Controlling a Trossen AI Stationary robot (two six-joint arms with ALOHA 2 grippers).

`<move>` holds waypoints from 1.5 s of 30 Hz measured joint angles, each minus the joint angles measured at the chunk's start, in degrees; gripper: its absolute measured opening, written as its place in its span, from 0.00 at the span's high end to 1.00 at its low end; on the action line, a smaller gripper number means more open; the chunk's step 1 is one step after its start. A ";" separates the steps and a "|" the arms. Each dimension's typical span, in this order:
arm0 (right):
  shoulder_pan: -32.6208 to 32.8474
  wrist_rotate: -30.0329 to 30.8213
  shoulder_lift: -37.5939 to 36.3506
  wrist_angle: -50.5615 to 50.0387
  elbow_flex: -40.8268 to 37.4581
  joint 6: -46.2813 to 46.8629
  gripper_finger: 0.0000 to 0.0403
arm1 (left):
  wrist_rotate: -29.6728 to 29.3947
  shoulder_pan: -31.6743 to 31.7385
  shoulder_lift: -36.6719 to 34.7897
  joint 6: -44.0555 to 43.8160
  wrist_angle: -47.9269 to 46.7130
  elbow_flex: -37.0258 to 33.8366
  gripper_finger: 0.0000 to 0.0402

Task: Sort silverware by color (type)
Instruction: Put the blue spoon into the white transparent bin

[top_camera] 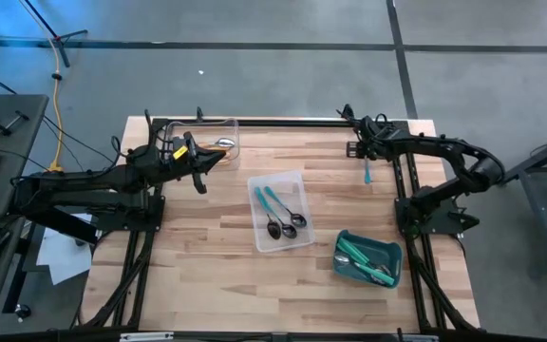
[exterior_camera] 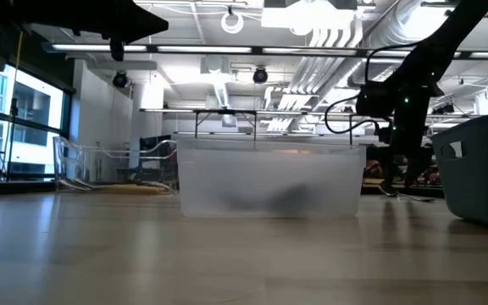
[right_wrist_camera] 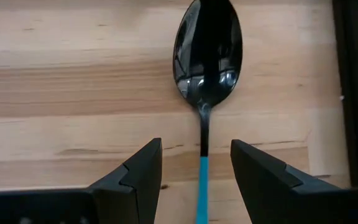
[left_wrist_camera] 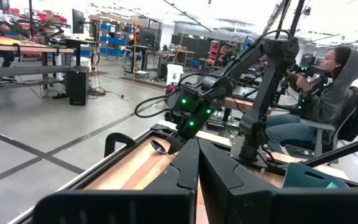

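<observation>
Landmark: middle tray (top_camera: 297, 182), a clear plastic tray near the centre of the wooden table (top_camera: 207, 285); all places below are given from it.
Blue spoon (right_wrist_camera: 205, 68): lies flat on bare wood well to the right of the middle tray, near the table's far right corner. Bowl dark, glossy and mirror-like; slim dark neck passing into a bright teal-blue handle. From above it shows as a short blue streak (top_camera: 367, 172).
Right gripper (right_wrist_camera: 196, 167): poised directly over the blue spoon, fingers spread, one on each side of the handle and clear of it. Nothing is held.
Tray spoons (top_camera: 280, 214): three spoons with teal-blue handles lie side by side inside the middle tray, dark shiny bowls toward the near edge, handles slanting to the far left.
Bin (top_camera: 387, 250): teal, to the near right of the middle tray; holds several spoons with green handles (top_camera: 361, 255), lying crosswise. Their number cannot be told.
Far tray (top_camera: 224, 125): clear, to the far left of the middle tray, at the table's far edge. A shiny bowl and an orange handle (top_camera: 219, 146) show in it.
Left gripper (top_camera: 198, 179): just left of the middle tray, high over the far tray, fingers pressed together and empty.
Person (left_wrist_camera: 328, 87): seated in a grey hood beyond the table, seen from the left wrist.
</observation>
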 joint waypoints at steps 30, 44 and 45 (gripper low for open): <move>3.82 -1.20 8.42 2.51 0.33 2.47 0.97 | 0.07 -0.01 0.00 0.00 0.02 0.02 1.00; 10.29 -3.44 -4.82 -1.11 -0.26 -4.91 1.00 | 0.09 0.00 0.00 0.00 0.04 0.04 1.00; 11.53 -2.58 -6.65 -1.69 -0.26 -5.47 1.00 | 0.09 -0.01 0.00 0.01 0.06 0.04 1.00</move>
